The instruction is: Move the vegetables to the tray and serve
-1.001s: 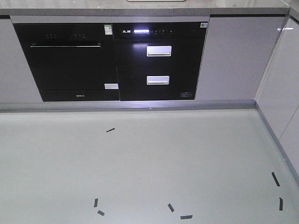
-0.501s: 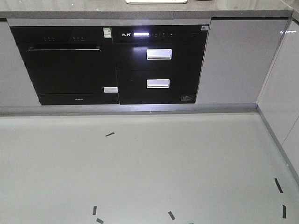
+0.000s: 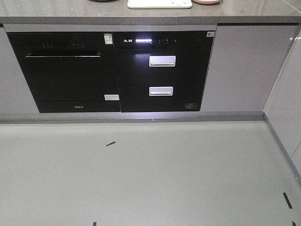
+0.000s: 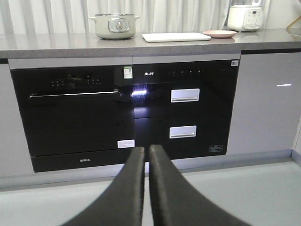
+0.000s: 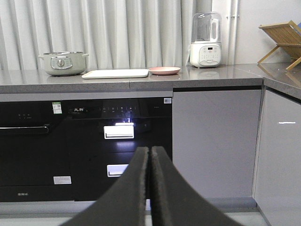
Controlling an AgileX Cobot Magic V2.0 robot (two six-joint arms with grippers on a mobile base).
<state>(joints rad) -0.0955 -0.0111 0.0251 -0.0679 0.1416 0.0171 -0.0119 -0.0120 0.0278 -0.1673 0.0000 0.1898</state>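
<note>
Step looks like the approach to the counter [image 5: 211, 74] — base shd stop square to the tray [image 4: 176, 36], close enough for both arms, w/o bumping the cabinets. Tray lies flat on the countertop, pink plate [image 4: 219, 33] just beside it on the right, pot [image 4: 114, 25] to the left. No lettuce visible — plate's too edge-on to tell. L gripper [image 4: 146, 149] and R gripper [image 5: 150, 149]: fingers pressed together, holding nothing, touching nothing.
</note>
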